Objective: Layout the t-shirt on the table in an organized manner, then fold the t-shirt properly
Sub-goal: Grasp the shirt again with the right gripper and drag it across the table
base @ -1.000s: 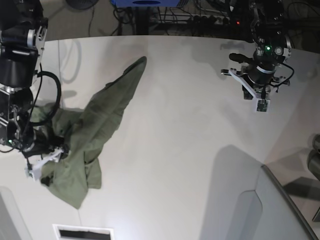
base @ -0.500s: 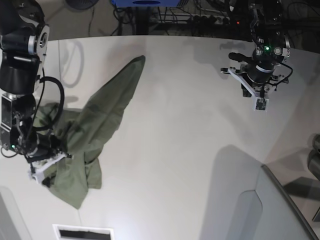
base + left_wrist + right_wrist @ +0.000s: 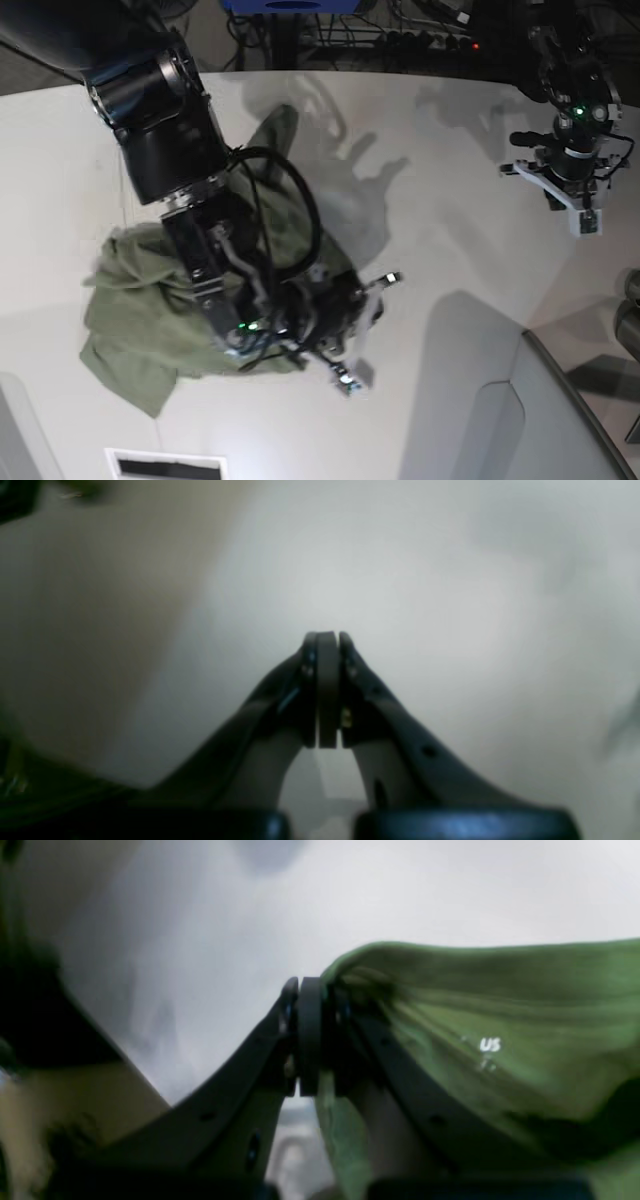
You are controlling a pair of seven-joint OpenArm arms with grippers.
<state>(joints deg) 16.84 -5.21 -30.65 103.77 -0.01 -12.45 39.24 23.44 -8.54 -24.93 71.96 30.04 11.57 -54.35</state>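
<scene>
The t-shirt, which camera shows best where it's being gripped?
The right wrist view: the right gripper is shut on the t-shirt edge. The base view shows the crumpled t-shirt with the arm hiding the grip; the left wrist view shows none clearly.

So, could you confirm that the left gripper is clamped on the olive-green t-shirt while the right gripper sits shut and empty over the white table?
Not quite: the sides are swapped. The right wrist view shows the right gripper clamped on the olive-green t-shirt, near its printed neck label. The left wrist view shows the left gripper shut and empty over the white table.
</scene>
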